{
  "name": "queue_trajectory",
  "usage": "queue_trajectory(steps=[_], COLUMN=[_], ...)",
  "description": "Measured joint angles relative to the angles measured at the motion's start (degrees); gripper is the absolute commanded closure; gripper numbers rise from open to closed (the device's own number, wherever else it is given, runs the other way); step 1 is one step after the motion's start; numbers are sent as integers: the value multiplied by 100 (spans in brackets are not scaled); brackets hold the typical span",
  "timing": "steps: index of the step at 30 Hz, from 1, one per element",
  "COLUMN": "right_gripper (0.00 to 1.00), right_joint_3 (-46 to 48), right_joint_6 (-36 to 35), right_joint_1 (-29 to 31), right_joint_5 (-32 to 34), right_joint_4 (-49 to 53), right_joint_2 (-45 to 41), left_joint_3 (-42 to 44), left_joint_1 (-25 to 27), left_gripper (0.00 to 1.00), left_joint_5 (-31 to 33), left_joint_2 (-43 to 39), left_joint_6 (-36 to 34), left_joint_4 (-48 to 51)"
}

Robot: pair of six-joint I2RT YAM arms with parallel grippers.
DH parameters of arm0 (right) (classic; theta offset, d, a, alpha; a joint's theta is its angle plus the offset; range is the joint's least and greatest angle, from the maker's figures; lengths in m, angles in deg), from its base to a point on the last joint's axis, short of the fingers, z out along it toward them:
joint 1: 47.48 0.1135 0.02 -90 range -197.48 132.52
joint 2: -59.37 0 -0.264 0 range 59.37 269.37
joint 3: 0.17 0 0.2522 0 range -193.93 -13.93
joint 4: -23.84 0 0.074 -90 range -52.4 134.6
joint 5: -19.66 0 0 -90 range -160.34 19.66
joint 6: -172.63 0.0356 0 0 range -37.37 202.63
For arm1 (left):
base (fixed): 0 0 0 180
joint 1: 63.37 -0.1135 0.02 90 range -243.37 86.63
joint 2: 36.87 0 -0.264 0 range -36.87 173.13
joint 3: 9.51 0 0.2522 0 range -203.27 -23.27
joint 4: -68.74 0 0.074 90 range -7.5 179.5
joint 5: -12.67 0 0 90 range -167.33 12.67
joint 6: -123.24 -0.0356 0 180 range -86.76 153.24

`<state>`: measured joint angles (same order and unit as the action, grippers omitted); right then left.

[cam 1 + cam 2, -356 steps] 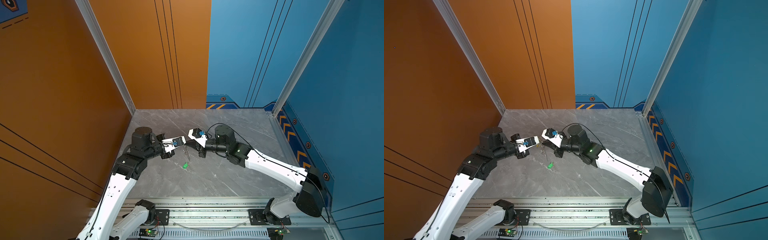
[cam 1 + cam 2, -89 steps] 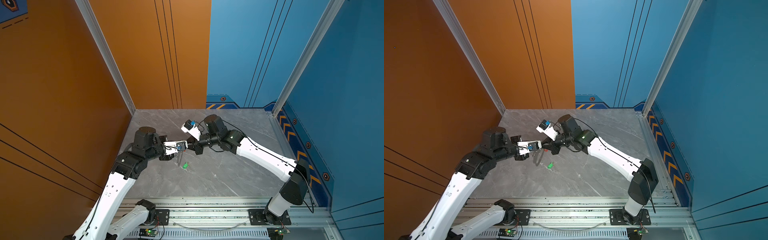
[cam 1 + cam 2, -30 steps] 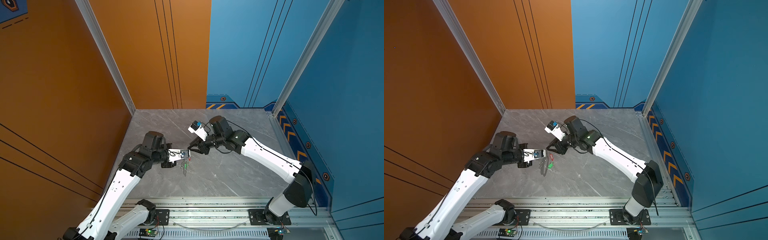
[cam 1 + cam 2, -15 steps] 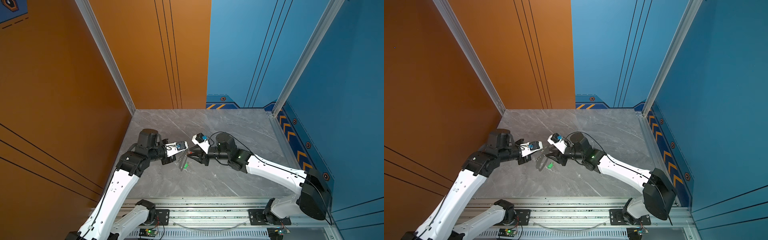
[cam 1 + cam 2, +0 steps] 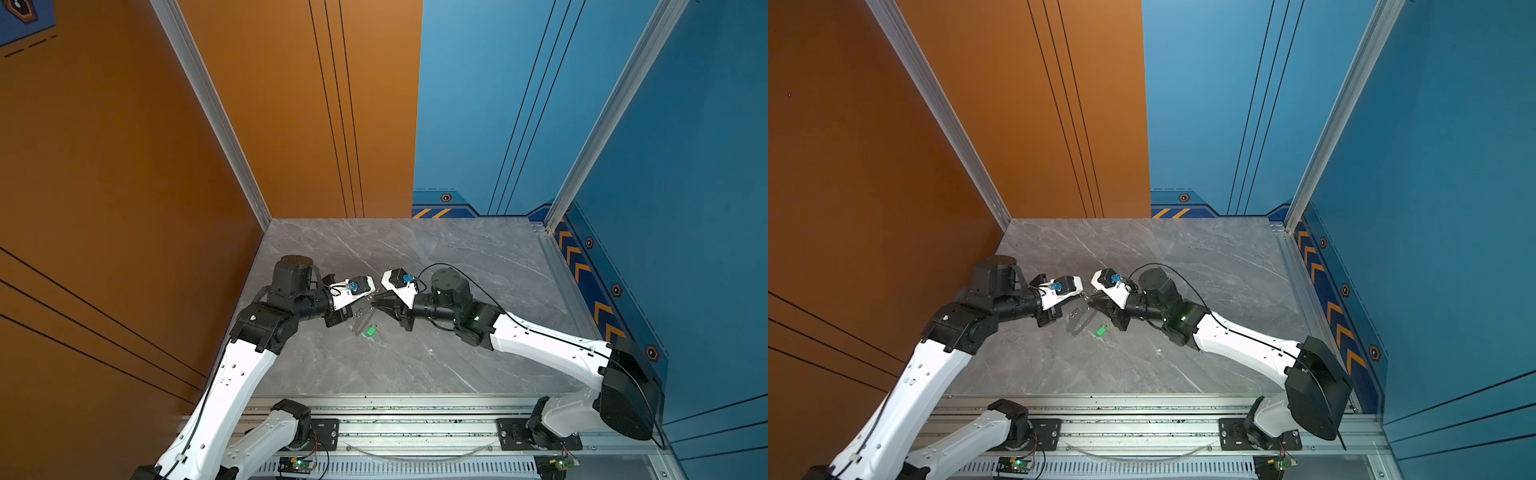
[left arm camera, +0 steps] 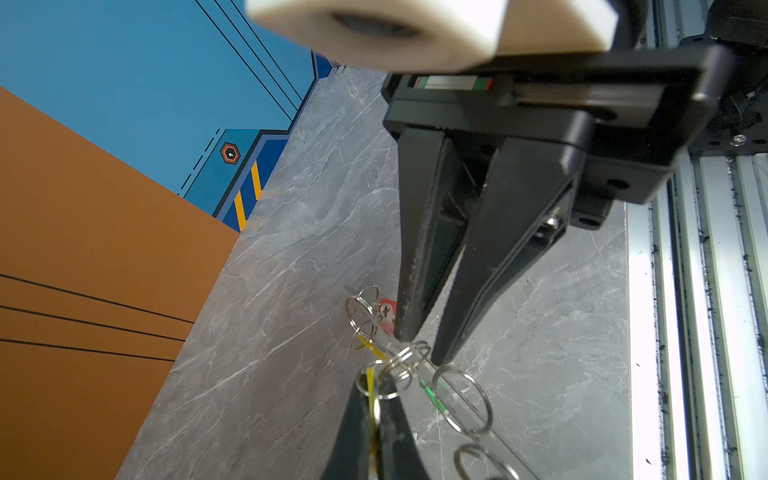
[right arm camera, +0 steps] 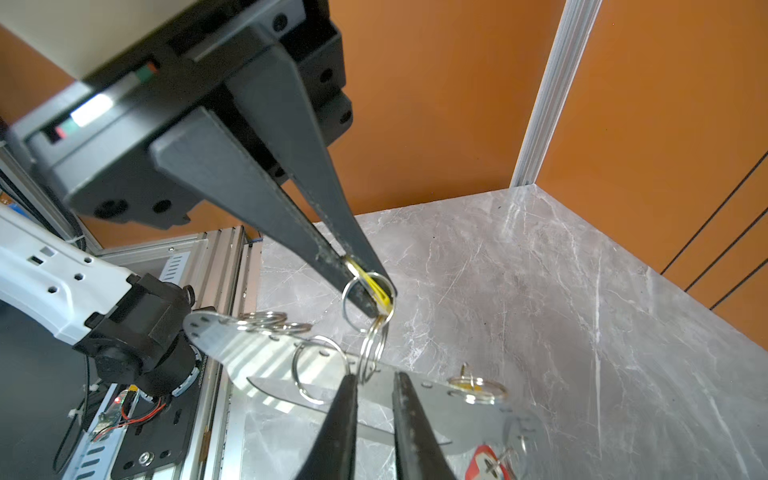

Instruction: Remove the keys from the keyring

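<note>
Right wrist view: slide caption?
Left tool pinches the yellow tag; right tool straddles a split ring on the keyring.

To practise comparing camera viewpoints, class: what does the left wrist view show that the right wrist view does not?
Left wrist only: the blue wall and the right gripper seen whole. Right wrist only: the flat face of the keyring and the left arm. Both: the left gripper shut on a yellow tag, and the red tag.

Both top views look steeply down from high over the front rail [image 5: 415,419] onto the whole table [image 5: 415,365], while each wrist camera looks closely along its own gripper, the left gripper [image 6: 374,380] and right gripper [image 7: 375,375] facing each other, sharing the keys [image 7: 376,291] between.
</note>
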<state>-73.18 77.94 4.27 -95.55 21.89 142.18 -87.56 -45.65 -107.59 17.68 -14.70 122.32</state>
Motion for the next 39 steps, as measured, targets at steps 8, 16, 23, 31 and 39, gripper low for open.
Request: queue_trajectory(steps=[8,16,23,31,39], right_gripper=[87,85,84,95,99], right_joint_3=[-2,-4,-4,-33,-509], right_joint_6=[4,63,129,219,190], right_joint_1=[-22,-22,-22,-28,-179], right_joint_5=[-4,-7,-22,-42,-223], right_joint_4=[-4,-63,-149,-181,702], right_joint_2=[0,0,0,0,0], left_joint_3=[-15,-31,-33,-35,-42], left_joint_1=[2,9,13,31,133], left_gripper=[100,100,100,100,100], left_joint_5=[-4,-4,-2,0,92], left_joint_2=[0,0,0,0,-2], left_joint_6=[92,96,94,94,-24], left_joint_4=[-24,-39,-42,-52,-61])
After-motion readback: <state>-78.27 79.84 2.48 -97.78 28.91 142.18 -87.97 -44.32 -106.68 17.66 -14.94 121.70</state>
